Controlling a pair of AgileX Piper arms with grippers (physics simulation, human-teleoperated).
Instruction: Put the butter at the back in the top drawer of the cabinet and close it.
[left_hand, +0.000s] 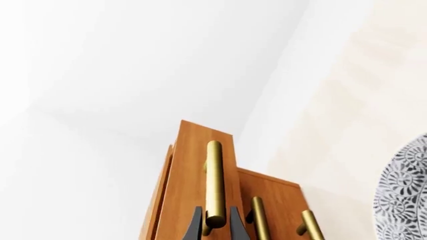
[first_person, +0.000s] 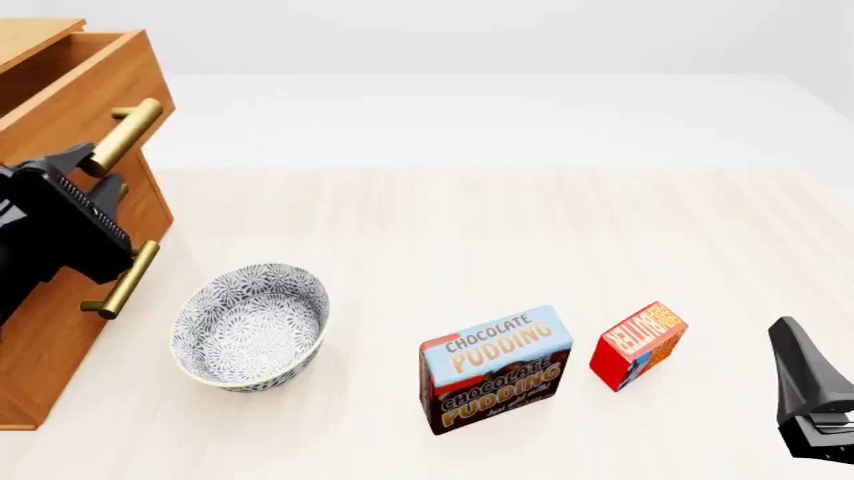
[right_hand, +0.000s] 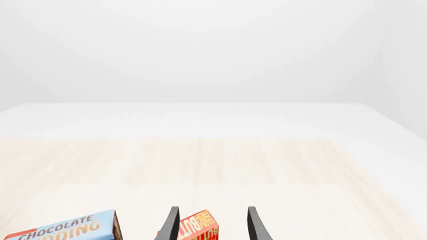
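Nearest the camera in the front view, at about five o'clock, the right gripper stands dark and angular at the table's near right edge. Its wrist view shows the two black fingers spread apart, with the butter seen between and beyond them, not gripped.

At six o'clock the chocolate pudding box stands upright, a blue-and-brown carton with glossy printed lettering. Just beside it toward four o'clock, apart from it, stands the butter, a small red rectangular box with orange-yellow lettering and a blue patch, turned a little askew on the table, whose top is pale wood grain.

At eight o'clock sits the bowl, round and deep, white with a fine dark floral pattern inside and out; nothing lies in it.

Farther off, at nine to ten o'clock, the cabinet rises in warm brown smooth wood. The top drawer is pulled out past the two lower fronts; its inside is partly visible from here. Each front carries a brass cylindrical bar handle. The left gripper has its black fingers on either side of the top drawer's handle, closed upon it.

Beyond, the table ends against plain white.
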